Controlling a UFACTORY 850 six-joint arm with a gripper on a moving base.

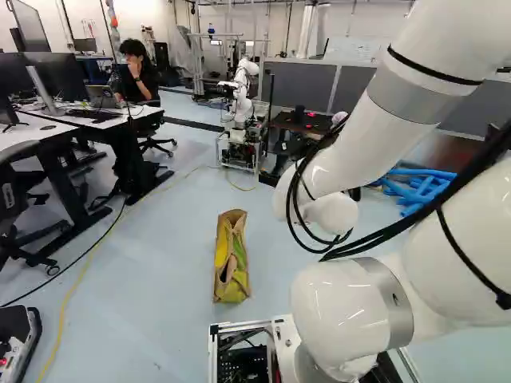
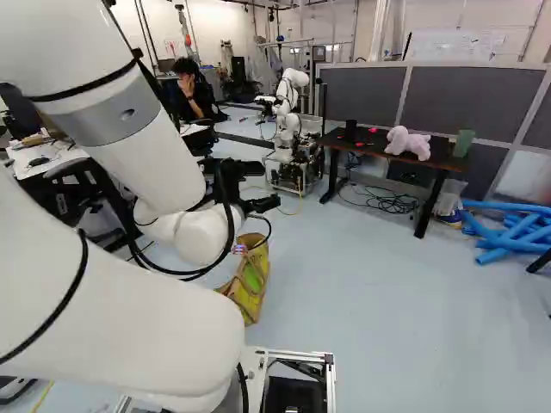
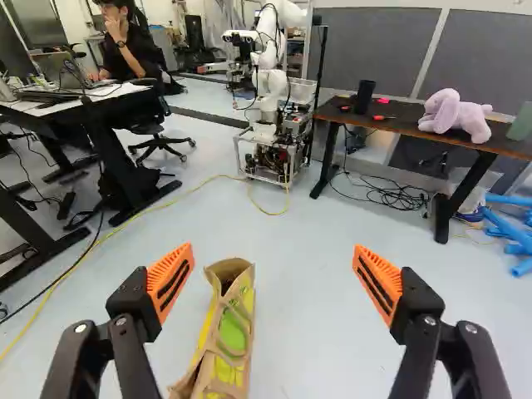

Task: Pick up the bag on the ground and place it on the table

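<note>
My gripper (image 2: pixel 260 205) reaches out beyond the arm in the right base view, above floor level. In the wrist view the gripper (image 3: pixel 273 251) stands wide open, with nothing held between its orange pads. A yellow-green bag (image 1: pixel 231 259) with brown edges and handles lies on the floor ahead of the base. The same bag (image 3: pixel 231 332) appears in the wrist view below and beyond the fingers, closer to the left finger, untouched. Part of it is hidden by the arm in the right base view. A dark table (image 2: pixel 379 148) stands farther off against grey partitions.
On the dark table are a pink plush toy (image 2: pixel 408 143), a black cup (image 2: pixel 350 130) and a green object (image 2: pixel 464 143). Another robot (image 3: pixel 270 125) stands beside it. Blue tubes (image 2: pixel 508 232) lie at its other side. White desks (image 1: pixel 120 118) and chairs stand opposite; a yellow cable (image 1: pixel 76 291) crosses the floor.
</note>
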